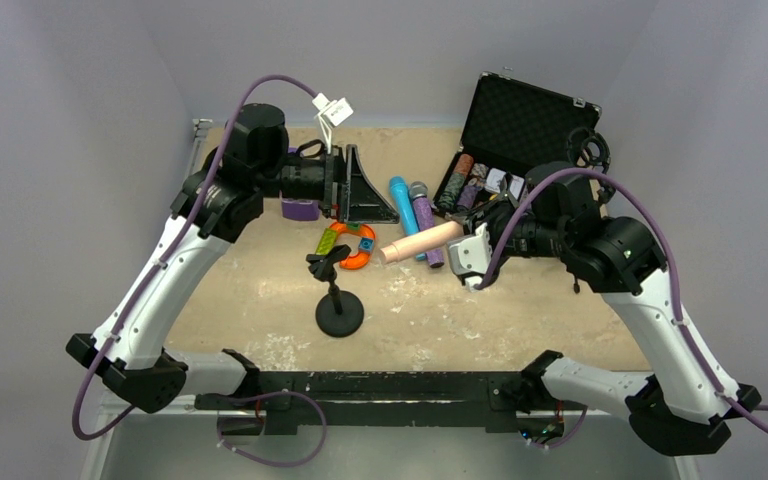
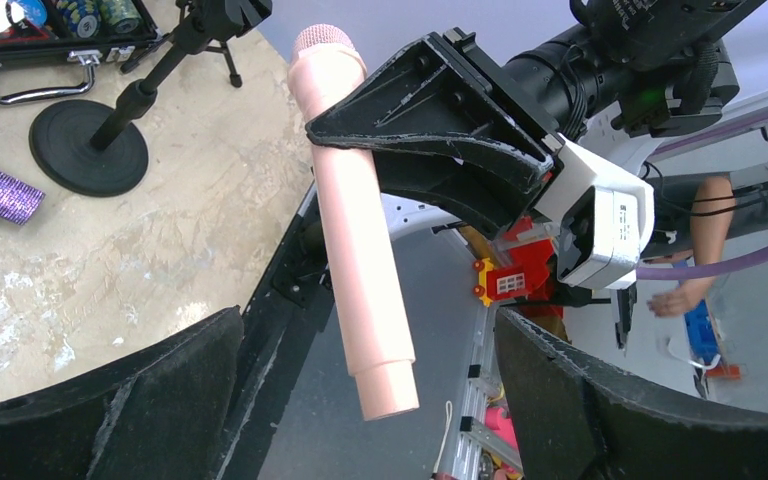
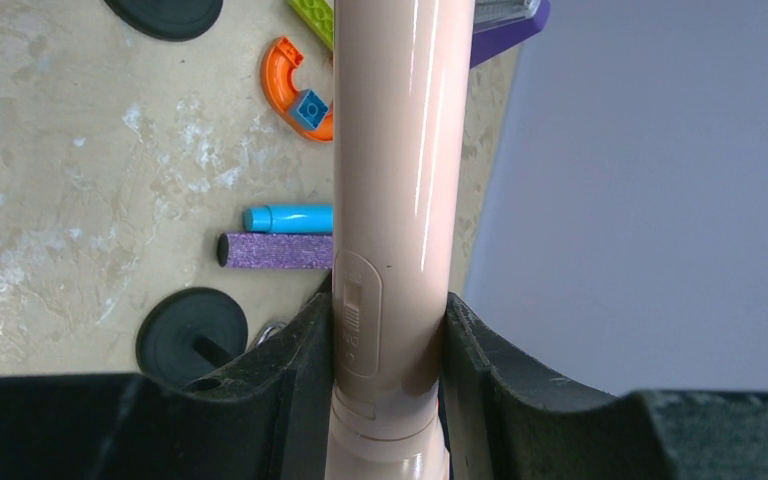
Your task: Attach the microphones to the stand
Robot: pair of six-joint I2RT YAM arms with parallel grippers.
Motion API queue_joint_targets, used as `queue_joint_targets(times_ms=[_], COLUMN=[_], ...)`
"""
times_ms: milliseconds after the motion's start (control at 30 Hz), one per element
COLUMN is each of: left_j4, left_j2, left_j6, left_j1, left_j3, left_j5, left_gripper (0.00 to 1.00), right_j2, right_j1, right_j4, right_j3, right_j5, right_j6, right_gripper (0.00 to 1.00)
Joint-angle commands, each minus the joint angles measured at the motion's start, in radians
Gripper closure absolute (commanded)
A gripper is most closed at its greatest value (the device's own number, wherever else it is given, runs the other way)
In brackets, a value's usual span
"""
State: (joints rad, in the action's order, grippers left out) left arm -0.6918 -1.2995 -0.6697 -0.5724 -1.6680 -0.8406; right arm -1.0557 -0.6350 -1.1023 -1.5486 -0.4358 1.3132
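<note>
My right gripper [image 1: 467, 243] [image 3: 390, 335] is shut on the pale pink-beige microphone [image 1: 420, 242] [image 3: 400, 150] near its head end. It holds the microphone off the table, level, with the tail pointing left. In the left wrist view the microphone [image 2: 355, 230] hangs in front of my left gripper [image 2: 365, 335], whose jaws stand wide apart and empty. The left gripper [image 1: 365, 195] is near the centre. The light blue microphone [image 1: 400, 200] [image 3: 285, 217] and the glittery purple one [image 1: 426, 225] [image 3: 275, 250] lie side by side on the table. The black stand [image 1: 338, 305] with a clip on top stands at centre front.
A second round-based black stand [image 2: 90, 150] [image 3: 192, 335] stands under my right arm. An orange curved piece [image 1: 357, 255], a green brick [image 1: 328, 240] and the purple metronome [image 1: 300, 210] lie near the left gripper. An open black case [image 1: 520, 125] stands at the back right.
</note>
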Motion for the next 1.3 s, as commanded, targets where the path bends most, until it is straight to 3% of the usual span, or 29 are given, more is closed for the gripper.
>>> queue_joint_targets(times_ms=[0,400,567,933,1100,1200,1267], left_j4=[-0.019,0.004,0.008,-0.167,-0.202,-0.207,-0.205], left_j2=[-0.011,-0.075,-0.109,-0.188,-0.200,-0.182,-0.162], left_j6=[0.009,-0.026,-0.034,0.094,0.130,0.149,0.165], left_j1=[-0.005,-0.015,-0.054,-0.079,-0.078,-0.079,-0.078], left_j3=[-0.057,-0.083,-0.083,-0.141,-0.164,-0.165,-0.165], left_j5=[-0.029,-0.096,-0.119,-0.078,-0.051,-0.021,0.012], left_gripper=[0.01,0.01,0.06,0.41,0.84,1.00,1.00], right_j2=[-0.007,-0.053,-0.092,-0.136,-0.135,-0.128,-0.121], right_j1=[-0.010,-0.061,-0.105,-0.162,-0.179,-0.181,-0.181], right_j4=[-0.005,0.023,0.081,0.120,0.104,0.115,0.116], right_j3=[-0.062,-0.136,-0.147,-0.176,-0.183,-0.192,-0.213], right_j5=[0.052,0.147,0.228,0.290,0.276,0.273,0.261], right_j6=[0.062,0.122,0.135,0.120,0.091,0.023,-0.042], right_gripper=[0.92,0.92,0.92,0.91,0.89,0.73,0.45])
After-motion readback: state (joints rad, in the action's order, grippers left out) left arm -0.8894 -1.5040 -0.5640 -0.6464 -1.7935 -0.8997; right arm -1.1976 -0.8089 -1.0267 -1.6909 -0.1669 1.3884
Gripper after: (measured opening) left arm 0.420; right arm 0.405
